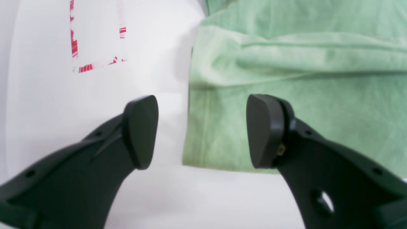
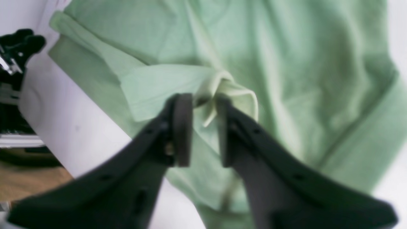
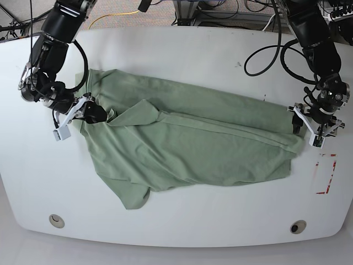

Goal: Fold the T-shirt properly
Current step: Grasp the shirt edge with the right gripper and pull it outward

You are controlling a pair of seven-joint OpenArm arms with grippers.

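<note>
The pale green T-shirt point(image 3: 187, 146) lies spread and wrinkled across the white table point(image 3: 182, 61), with a flap folded over near its left end. My right gripper point(image 3: 98, 114) is at the shirt's left edge. In the right wrist view its fingers point(image 2: 182, 127) stand nearly together around a bunched fold of the T-shirt point(image 2: 222, 84). My left gripper point(image 3: 309, 122) is at the shirt's right edge. In the left wrist view the left gripper point(image 1: 202, 132) is wide open, one finger over bare table and the other over the T-shirt point(image 1: 286, 63), with the hem corner between them.
A rectangle of red-striped marks point(image 3: 325, 174) is on the table to the right of the shirt, and it also shows in the left wrist view point(image 1: 86, 67). Two round holes point(image 3: 55, 220) point(image 3: 298, 227) sit near the table's front edge. Cables lie behind the table.
</note>
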